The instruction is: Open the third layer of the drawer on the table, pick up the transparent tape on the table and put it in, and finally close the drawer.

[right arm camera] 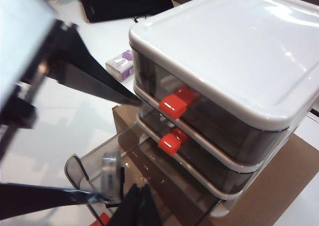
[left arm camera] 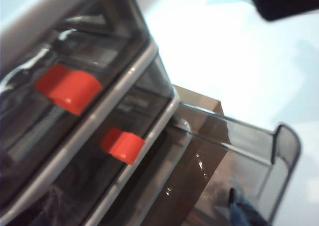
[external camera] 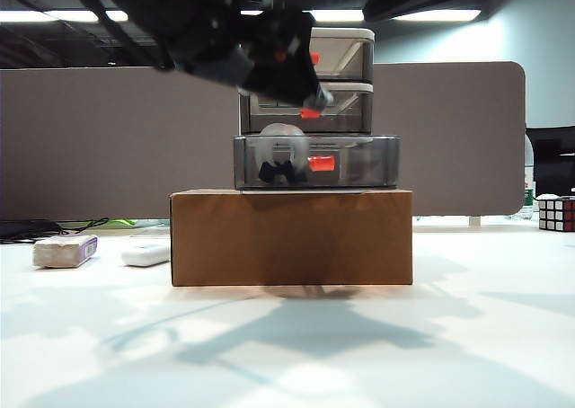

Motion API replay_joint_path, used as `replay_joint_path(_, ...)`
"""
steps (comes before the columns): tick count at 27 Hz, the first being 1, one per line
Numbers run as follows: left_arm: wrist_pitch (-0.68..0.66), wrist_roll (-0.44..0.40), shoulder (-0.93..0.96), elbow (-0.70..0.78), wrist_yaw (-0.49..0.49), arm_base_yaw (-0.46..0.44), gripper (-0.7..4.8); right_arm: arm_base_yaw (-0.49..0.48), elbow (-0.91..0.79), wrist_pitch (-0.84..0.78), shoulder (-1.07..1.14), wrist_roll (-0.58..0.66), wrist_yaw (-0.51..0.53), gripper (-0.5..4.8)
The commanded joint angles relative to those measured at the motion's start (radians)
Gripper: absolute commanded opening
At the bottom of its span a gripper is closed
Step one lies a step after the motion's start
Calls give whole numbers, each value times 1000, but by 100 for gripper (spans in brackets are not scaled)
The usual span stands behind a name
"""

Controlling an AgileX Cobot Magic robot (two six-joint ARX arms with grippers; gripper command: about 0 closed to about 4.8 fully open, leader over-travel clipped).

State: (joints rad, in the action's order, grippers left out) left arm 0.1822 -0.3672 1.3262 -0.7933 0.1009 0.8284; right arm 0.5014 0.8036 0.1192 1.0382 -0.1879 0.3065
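Clear transparent tape sits inside the pulled-out third layer, left of its red-orange tab. Left gripper, fingers spread wide and empty, hovers just above, nearer the drawer front. Right gripper, fingers shut, holds nothing; the closing push looks like the left's.

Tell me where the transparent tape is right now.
In the exterior view the transparent tape stands inside the pulled-out third layer of the drawer, left of its red tab, atop the cardboard box, just under the left gripper.

Brown cardboard box, purple-labelled block (far left), white remote-like thing, Rubik's cube
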Motion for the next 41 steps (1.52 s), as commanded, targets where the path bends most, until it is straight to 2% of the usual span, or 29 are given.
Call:
replay_joint_path(1,-95,8,-92,-4,14,60,421,1,5,5,-3,-8,-1,-5)
replay_joint_path(2,-142,10,-122,-4,5,82,391,1,5,4,-3,-8,-1,-5)
replay_joint_path(4,-301,11,-196,-4,-82,132,175,1,5,3,-3,-8,-1,-5)
replay_joint_path(5,-352,26,-214,-4,-126,139,95,1,5,3,-3,-8,-1,-5)
replay_joint_path(7,-444,67,-231,-4,-229,141,-5,1,5,3,-3,-8,-1,-5)
replay_joint_path(9,-503,77,-230,-4,-272,135,-6,1,5,3,-3,-7,-1,-5)
replay_joint_path(11,-521,79,-209,-2,-272,111,-6,1,5,5,-3,-6,-1,-5)
replay_joint_path(18,-386,95,-92,-2,-290,-18,-6,1,5,15,-3,-3,-2,-5)
replay_joint_path(25,-251,98,-12,-2,-281,-59,-6,1,5,15,-3,-4,-18,-5)
replay_joint_path(29,-104,98,47,-2,-217,-59,-6,1,5,19,-3,-23,-21,-5)
replay_joint_path(34,-5,98,97,-2,-127,-59,-6,1,5,20,-3,-26,-28,-5)
replay_joint_path(36,63,95,122,-2,-31,-59,-6,1,5,20,-3,-27,-47,-5)
replay_joint_path(38,90,87,129,-2,9,-59,-6,1,5,21,-3,-29,-47,-5)
replay_joint_path(41,87,87,127,-2,10,-58,-6,1,5,24,-3,-30,-47,-5)
